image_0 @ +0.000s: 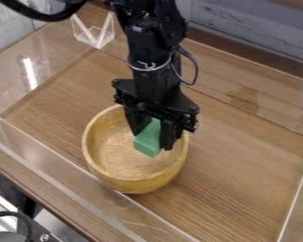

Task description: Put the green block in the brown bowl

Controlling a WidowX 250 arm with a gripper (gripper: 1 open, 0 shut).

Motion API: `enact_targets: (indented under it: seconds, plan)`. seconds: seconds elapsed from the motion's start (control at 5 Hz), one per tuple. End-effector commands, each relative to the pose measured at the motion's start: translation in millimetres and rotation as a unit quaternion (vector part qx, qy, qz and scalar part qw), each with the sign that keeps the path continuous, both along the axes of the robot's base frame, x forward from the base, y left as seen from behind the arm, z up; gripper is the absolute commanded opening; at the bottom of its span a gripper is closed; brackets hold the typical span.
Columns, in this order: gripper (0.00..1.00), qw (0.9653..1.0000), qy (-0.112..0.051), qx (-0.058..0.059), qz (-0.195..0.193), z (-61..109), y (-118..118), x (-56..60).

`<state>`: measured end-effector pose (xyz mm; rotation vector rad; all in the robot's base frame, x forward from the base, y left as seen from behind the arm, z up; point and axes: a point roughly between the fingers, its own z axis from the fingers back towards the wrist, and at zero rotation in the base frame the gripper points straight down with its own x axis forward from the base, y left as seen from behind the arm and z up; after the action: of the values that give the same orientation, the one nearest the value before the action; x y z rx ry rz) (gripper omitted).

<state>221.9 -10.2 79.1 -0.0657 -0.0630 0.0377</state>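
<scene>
Closed about the green block, the claw hung over the brown bowl, toward the side of it nearer the arm. The block sat tilted between the fingers, its lower end inside the bowl's outline. Letting go at that slant might have made it tip against the bowl's wall, and a sideways swing while low could have caught the rim and shoved the bowl. The fingers covered the block's upper part, and whether its lower end touched the bowl's floor could not be made out.
</scene>
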Motion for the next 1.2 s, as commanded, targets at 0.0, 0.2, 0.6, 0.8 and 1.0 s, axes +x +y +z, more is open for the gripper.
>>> enact_targets:
  seconds: [0.0,0.2,0.6,0.8,1.0]
  plan:
    - [0.0,0.9999,-0.014,-0.002,0.003,3.6,3,4.9]
    - [1.0,0.9999,-0.013,-0.004,0.003,1.3,5,5.6]
    - [1.0,0.9998,-0.011,-0.015,-0.003,11.6,3,11.3]
    - [1.0,0.9997,-0.011,-0.022,-0.006,21.6,3,14.7]
    - [1.0,0.9994,-0.015,-0.031,-0.009,35.2,2,18.5]
